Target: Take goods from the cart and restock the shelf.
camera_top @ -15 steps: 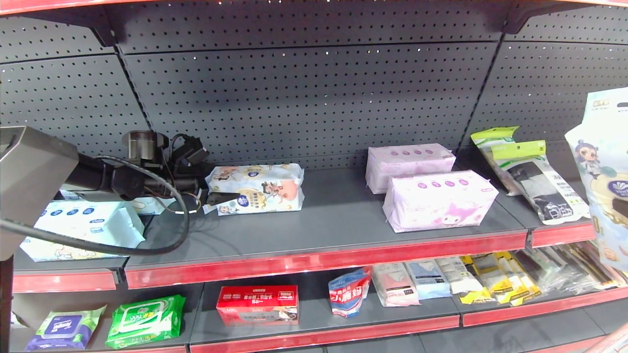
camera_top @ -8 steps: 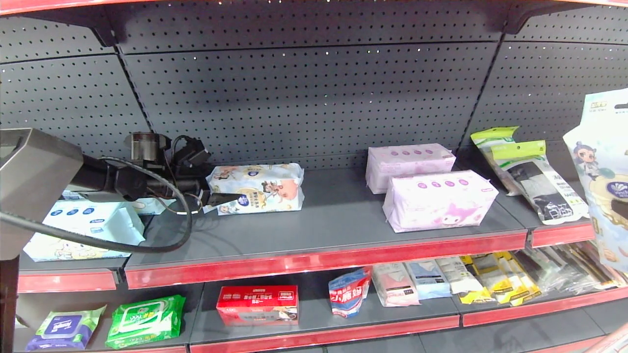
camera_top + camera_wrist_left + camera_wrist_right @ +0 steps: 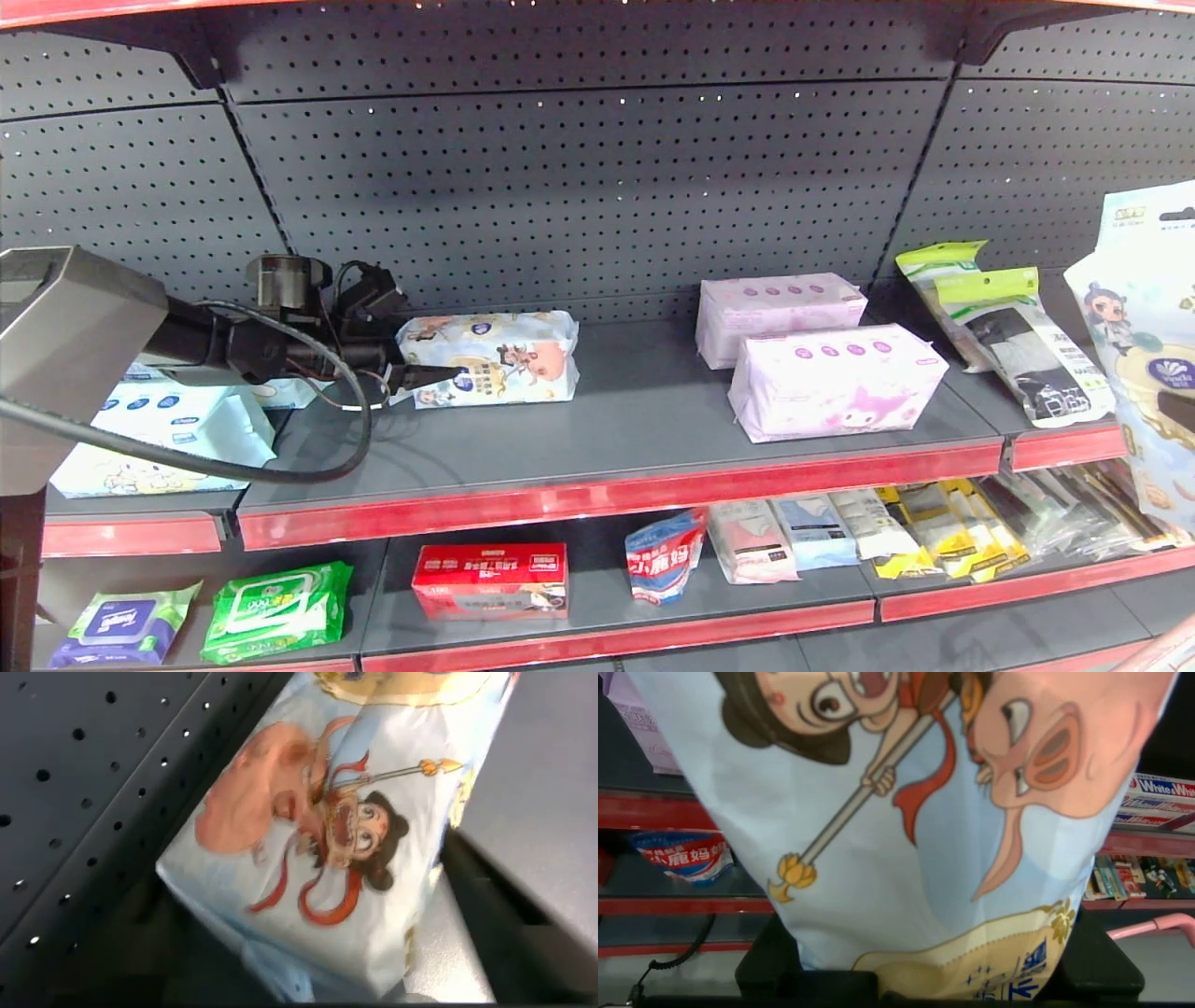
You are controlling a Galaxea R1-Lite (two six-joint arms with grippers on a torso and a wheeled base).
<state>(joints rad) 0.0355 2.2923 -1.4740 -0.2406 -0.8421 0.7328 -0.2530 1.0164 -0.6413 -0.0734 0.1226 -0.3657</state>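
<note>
A light-blue tissue pack with cartoon figures (image 3: 495, 357) (image 3: 327, 849) lies on the grey middle shelf (image 3: 635, 420), close to the pegboard back wall. My left gripper (image 3: 425, 373) is at the pack's left end, level with the shelf, and its arm comes in from the left. A second cartoon-printed pack (image 3: 1144, 355) (image 3: 915, 812) hangs upright at the right edge of the head view, in front of the shelf's right end. My right gripper (image 3: 1178, 403) is shut on it.
Two pink tissue packs (image 3: 836, 381) lie right of centre on the same shelf. Blue-and-white packs (image 3: 159, 439) are under my left arm, and green-topped bags (image 3: 1018, 336) lean at the right. Bare shelf lies between the cartoon pack and the pink ones. The lower shelf (image 3: 616, 639) holds several small goods.
My left arm has edged a little to the right, toward the pack on the shelf, which has hardly shifted. The pack in my right gripper has sunk slightly.
</note>
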